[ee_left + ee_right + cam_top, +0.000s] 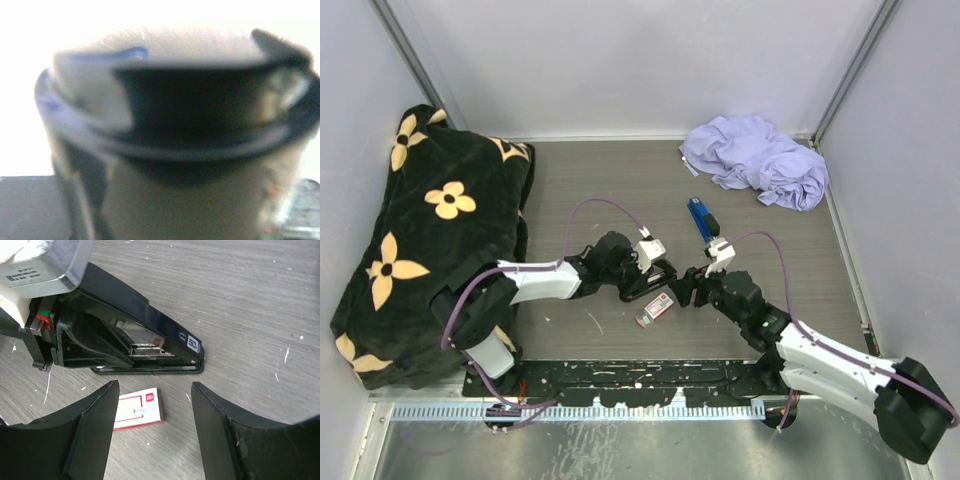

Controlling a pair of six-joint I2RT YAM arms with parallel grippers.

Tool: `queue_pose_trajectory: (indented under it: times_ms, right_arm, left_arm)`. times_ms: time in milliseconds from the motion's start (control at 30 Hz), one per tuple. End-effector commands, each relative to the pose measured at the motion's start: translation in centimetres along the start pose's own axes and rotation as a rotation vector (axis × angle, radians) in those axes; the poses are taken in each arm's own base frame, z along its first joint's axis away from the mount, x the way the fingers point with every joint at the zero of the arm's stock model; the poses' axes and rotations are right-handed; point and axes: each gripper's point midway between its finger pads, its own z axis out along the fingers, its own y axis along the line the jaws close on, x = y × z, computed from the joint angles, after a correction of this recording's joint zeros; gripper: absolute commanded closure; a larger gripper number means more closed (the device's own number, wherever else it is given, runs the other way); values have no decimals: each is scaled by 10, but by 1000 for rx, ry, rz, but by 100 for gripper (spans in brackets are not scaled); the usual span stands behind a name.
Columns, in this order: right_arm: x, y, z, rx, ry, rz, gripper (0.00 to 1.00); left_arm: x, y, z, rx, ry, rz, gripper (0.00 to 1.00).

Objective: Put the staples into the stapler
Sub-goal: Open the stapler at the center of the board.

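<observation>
Grey wood-grain boards make up the bench [590, 180], which is closed in by pale walls [620, 60]. Near its middle lies the small flat white box of staples [137, 411] with a red-outlined label. It rests flat on the boards, with nothing touching it. In the top view this box of staples [657, 307] sits between the two arms, toward the near edge.

Just beyond it, with a narrow strip of bench between them, is the long black stapler [145, 335]. Its base lies flat, its upper arm is tilted up, and the shiny metal channel inside is exposed. A small white sticker marks its front tip.

The left hand [658, 270] is clenched on the rear end of the black stapler [645, 285]. The left wrist view is too blurred to show more than a pale, rounded shape crossed by a black band.

The right hand [154, 390] hovers released over the box and the front of the stapler. Its two dark fingers [90, 435] are spread wide with nothing between them, and the box shows partly behind the left-hand one. From above, the right hand [688, 288] sits just beside the stapler's front.

Farther back lies a slim blue stapler [698, 218], well apart from the box. A crumpled lavender cloth [760, 160] sits in the far right corner. A black blanket with yellow flowers [430, 230] is heaped along the left side.
</observation>
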Motion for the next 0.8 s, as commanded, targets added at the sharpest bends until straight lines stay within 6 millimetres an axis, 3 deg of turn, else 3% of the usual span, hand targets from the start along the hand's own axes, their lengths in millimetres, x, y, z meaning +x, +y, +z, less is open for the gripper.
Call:
queue_pose_trajectory:
  times_ms: [0, 233, 433, 767]
  right_arm:
    - [-47, 19, 14, -50, -222, -95, 35]
    - [-49, 31, 37, -53, -261, -214, 35]
    - [-48, 23, 49, 13, -299, -227, 34]
    - [-73, 3, 61, 211, -355, -133, 35]
  left_arm:
    - [15, -7, 0, 41, 73, -38, 100]
    - [15, -9, 0, 53, 75, -43, 99]
    - [17, -10, 0, 60, 80, -47, 99]
    - [17, -10, -3, 37, 37, -53, 99]
